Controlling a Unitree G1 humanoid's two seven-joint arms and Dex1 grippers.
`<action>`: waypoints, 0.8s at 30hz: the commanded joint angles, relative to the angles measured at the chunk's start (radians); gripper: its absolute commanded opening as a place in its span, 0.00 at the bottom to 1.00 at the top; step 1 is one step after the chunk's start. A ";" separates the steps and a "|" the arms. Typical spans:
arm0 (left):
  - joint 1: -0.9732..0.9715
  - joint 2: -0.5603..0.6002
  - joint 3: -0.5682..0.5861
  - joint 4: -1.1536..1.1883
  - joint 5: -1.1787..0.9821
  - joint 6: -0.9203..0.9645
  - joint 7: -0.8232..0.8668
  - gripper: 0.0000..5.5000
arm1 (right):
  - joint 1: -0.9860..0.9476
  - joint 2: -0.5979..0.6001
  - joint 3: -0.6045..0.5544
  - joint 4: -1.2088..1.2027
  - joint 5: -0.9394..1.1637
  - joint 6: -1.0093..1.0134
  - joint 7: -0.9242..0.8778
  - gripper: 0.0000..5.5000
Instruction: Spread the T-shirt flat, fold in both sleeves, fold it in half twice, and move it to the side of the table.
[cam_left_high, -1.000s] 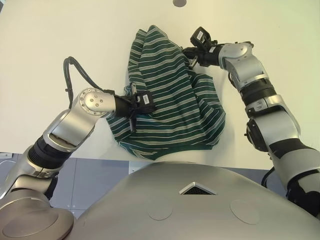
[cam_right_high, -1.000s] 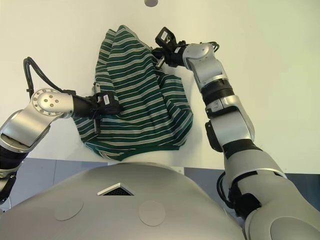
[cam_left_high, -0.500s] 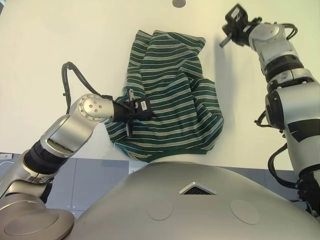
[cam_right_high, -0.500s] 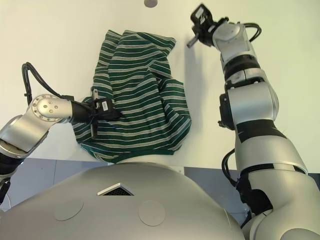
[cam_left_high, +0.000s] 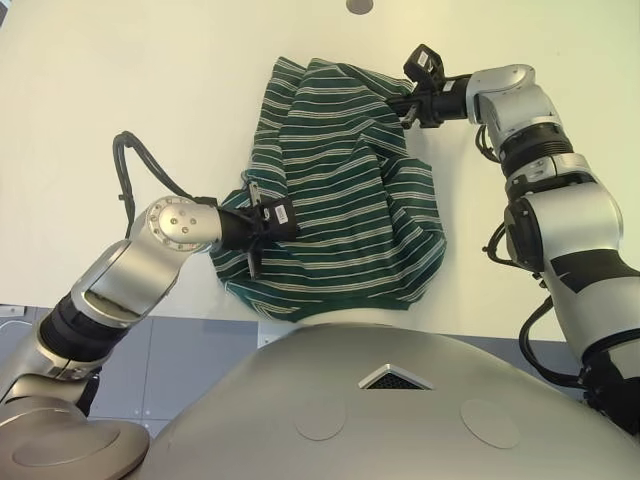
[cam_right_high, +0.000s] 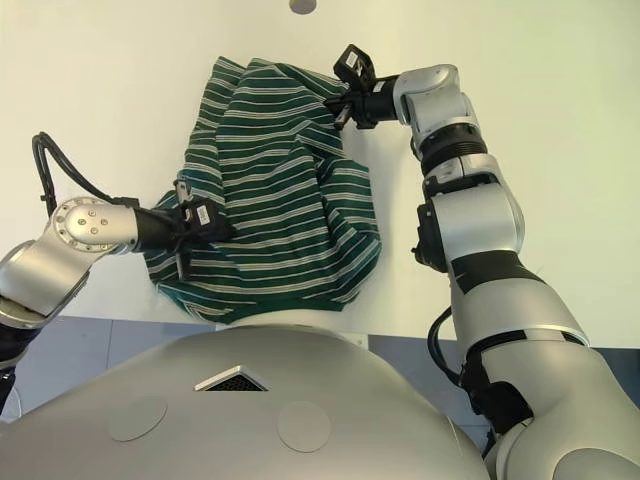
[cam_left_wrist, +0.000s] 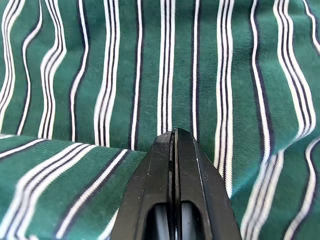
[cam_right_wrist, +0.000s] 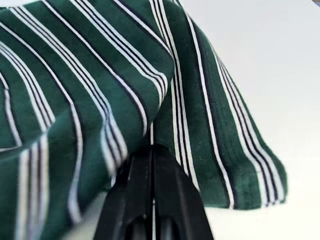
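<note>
A green T-shirt (cam_left_high: 335, 190) with white stripes lies crumpled and partly bunched on the white table (cam_left_high: 120, 90). My left gripper (cam_left_high: 288, 220) sits at the shirt's left edge. In the left wrist view its fingers (cam_left_wrist: 192, 165) are shut, and the tip rests against flat striped cloth. My right gripper (cam_left_high: 405, 103) is at the shirt's far right corner. In the right wrist view it (cam_right_wrist: 152, 147) is shut, with a fold of the cloth (cam_right_wrist: 100, 85) gathered at its tip and the hemmed corner (cam_right_wrist: 260, 185) hanging beside it.
Bare table surface surrounds the shirt on the left, right and far side. A small dark round spot (cam_left_high: 358, 5) marks the table's far edge. The table's near edge (cam_left_high: 180, 316) runs just below the shirt, with grey floor (cam_left_high: 170, 370) beyond it.
The right gripper left the shirt and swung up and to the right, then came back to the shirt's far right corner. That corner now lies spread further right. The left gripper shifted slightly left.
</note>
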 joint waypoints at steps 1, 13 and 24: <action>0.034 0.144 -0.030 0.119 0.123 -0.069 -0.022 0.00 | 0.007 -0.116 0.100 0.081 -0.181 -0.191 -0.227 0.00; -0.094 -0.224 0.217 0.106 -0.090 -0.029 0.091 0.00 | 0.084 -0.083 -0.119 -0.356 0.207 0.037 -0.027 0.00; -0.135 -0.205 0.454 0.210 -0.142 0.030 0.164 0.00 | 0.787 -0.398 0.130 -1.598 0.461 0.725 0.077 0.00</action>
